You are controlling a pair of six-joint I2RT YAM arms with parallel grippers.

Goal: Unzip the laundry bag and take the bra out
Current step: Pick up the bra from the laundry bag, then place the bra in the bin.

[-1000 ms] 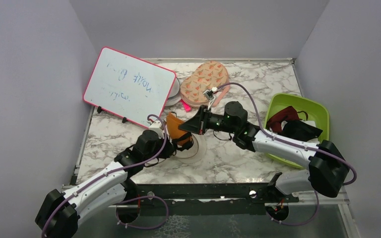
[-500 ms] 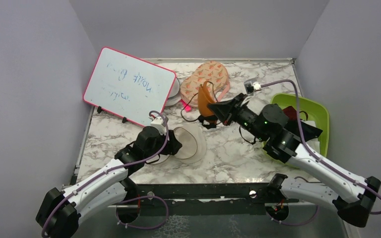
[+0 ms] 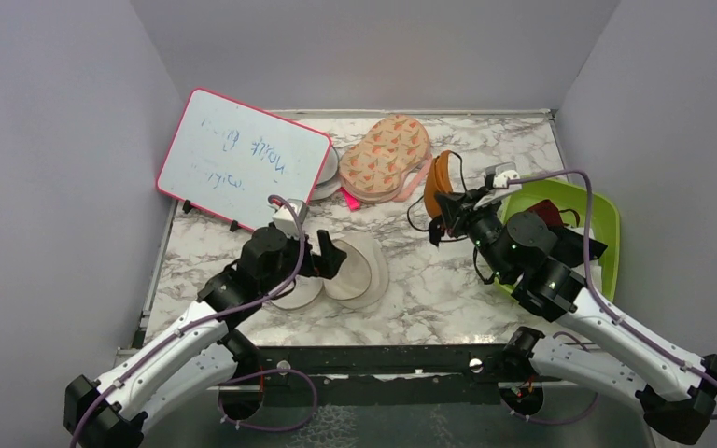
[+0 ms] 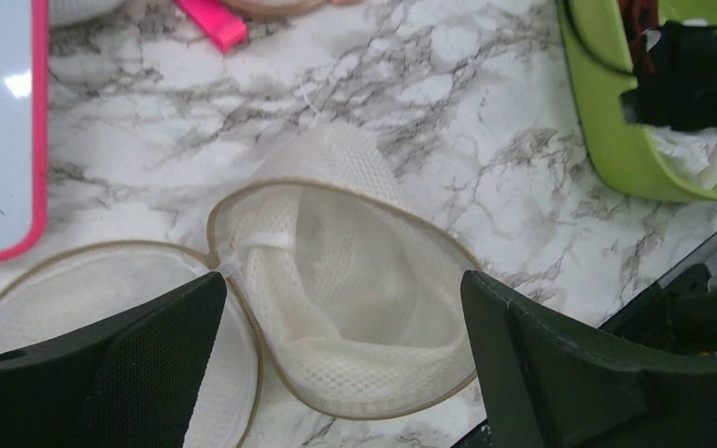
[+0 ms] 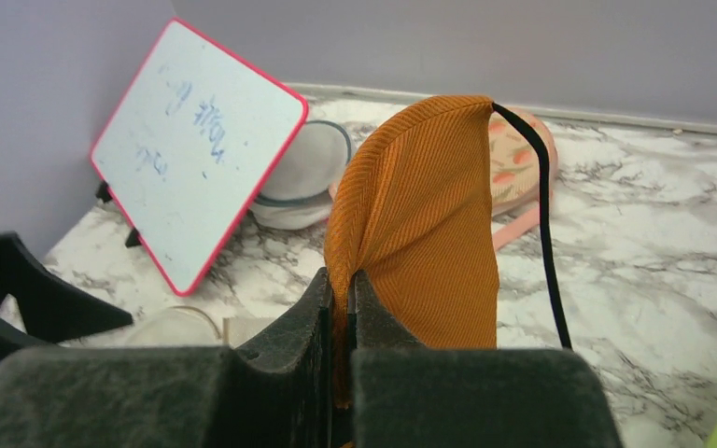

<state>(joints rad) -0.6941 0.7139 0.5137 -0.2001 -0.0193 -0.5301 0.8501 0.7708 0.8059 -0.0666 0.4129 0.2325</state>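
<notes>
Marble bench (image 3: 429, 289), grey walls around. Laundry bag (image 3: 359, 271) lies near front edge, left of centre, unzipped, lid (image 3: 297, 294) flopped open beside it toward left edge. Left pincer (image 4: 341, 280) hovers over bag, fingers wide apart, bag's open mouth showing between them. Right pincer (image 5: 341, 294) clamped on bra (image 5: 420, 215): orange ribbed cloth stands up from fingertips, black strap (image 5: 546, 215) trailing. Bra held off bench toward back right, well apart from bag, near green tub (image 3: 610, 229).
</notes>
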